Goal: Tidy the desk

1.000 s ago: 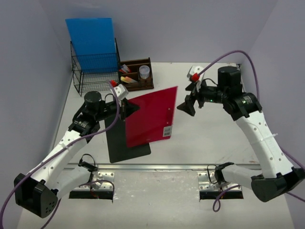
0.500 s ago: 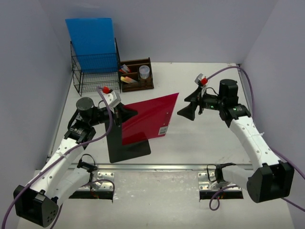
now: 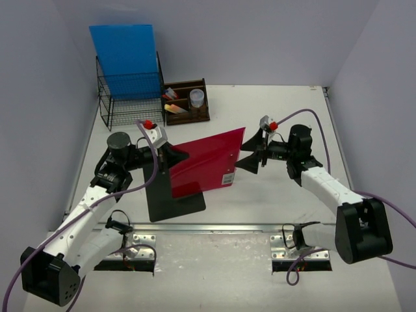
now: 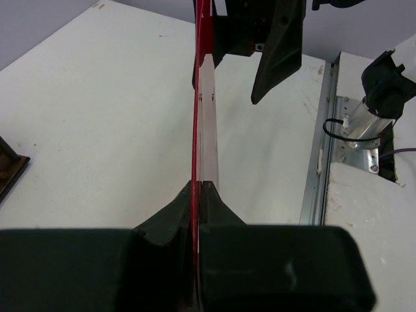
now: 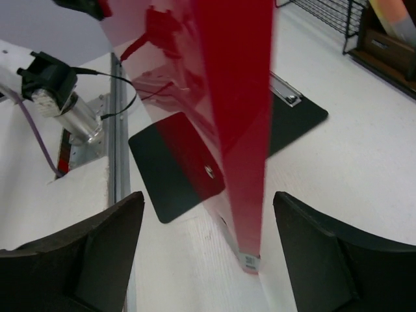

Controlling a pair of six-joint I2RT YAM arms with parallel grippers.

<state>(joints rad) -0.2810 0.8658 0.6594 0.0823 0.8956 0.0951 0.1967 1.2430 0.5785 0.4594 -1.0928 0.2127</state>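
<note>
The white desk (image 3: 286,110) carries a translucent red folder (image 3: 208,166), held up on edge above a black clipboard (image 3: 170,198). My left gripper (image 3: 170,156) is shut on the folder's left edge; in the left wrist view the red folder (image 4: 197,97) runs straight out from the pinched left gripper (image 4: 197,188). My right gripper (image 3: 250,156) is open at the folder's right edge. In the right wrist view the folder (image 5: 237,97) hangs between the spread fingers of the right gripper (image 5: 208,195), touching neither finger.
A wire rack (image 3: 130,97) holding a blue folder (image 3: 123,52) stands at the back left. A brown wooden organizer (image 3: 185,103) sits beside it. A silver rail (image 3: 221,227) runs along the desk's front edge.
My right gripper has moved left and down until its fingers straddle the folder's right edge, and they have narrowed a little. The left arm has moved the folder only a little.
</note>
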